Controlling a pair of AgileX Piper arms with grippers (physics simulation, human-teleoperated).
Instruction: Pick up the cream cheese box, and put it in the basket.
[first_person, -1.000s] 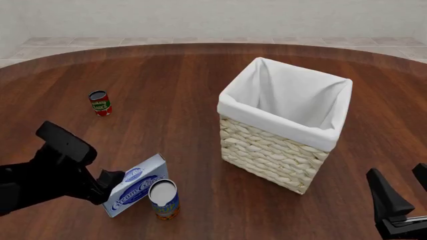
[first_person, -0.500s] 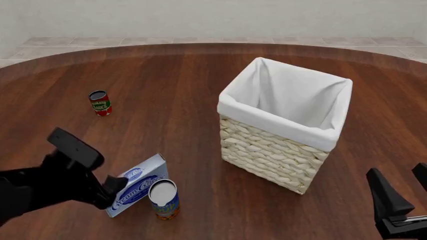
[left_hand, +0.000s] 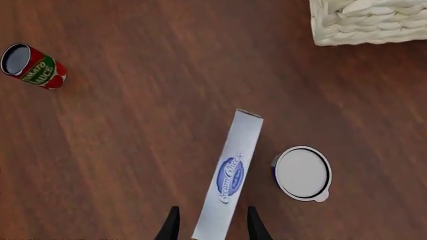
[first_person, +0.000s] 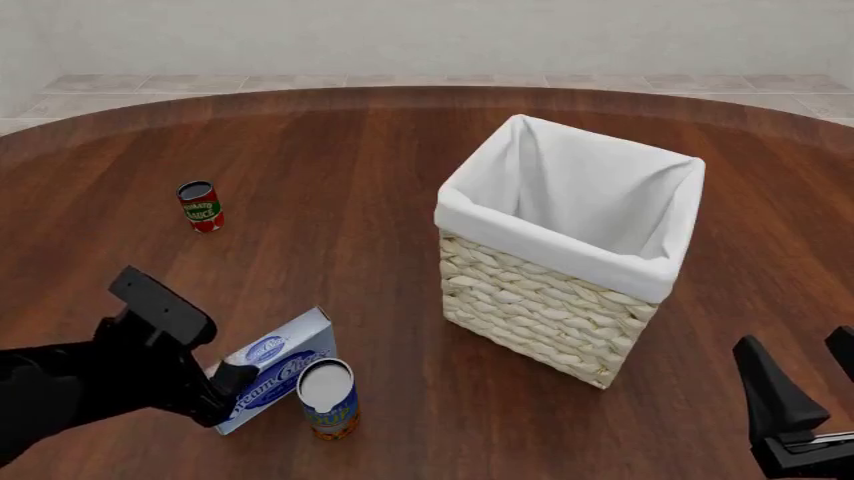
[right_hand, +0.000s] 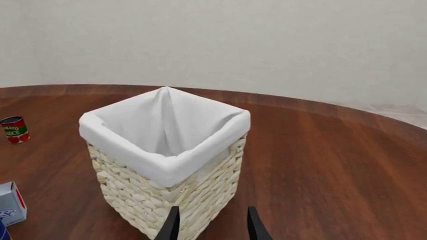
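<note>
The left gripper (left_hand: 209, 224) is low over the table (first_person: 334, 150) at the near left, and its two dark fingers stand apart, one on each side of the near end of the cream cheese box (left_hand: 230, 175). Whether the fingers already touch the carton I cannot tell. The box stands on its long narrow edge on the wood, with the blue oval logo on its side, and its far end points toward the basket (first_person: 534, 300). Just beside the box is a blue-orange can (first_person: 328, 399) with a white top, upright, very close but not clearly touching it. A small red tomato sauce can (first_person: 200, 206) stands farther away at the left. The basket with the white cloth liner is at the right, well apart from the box. The right gripper (right_hand: 209, 224) is at the near right edge, fingers apart, holding nothing.
</note>
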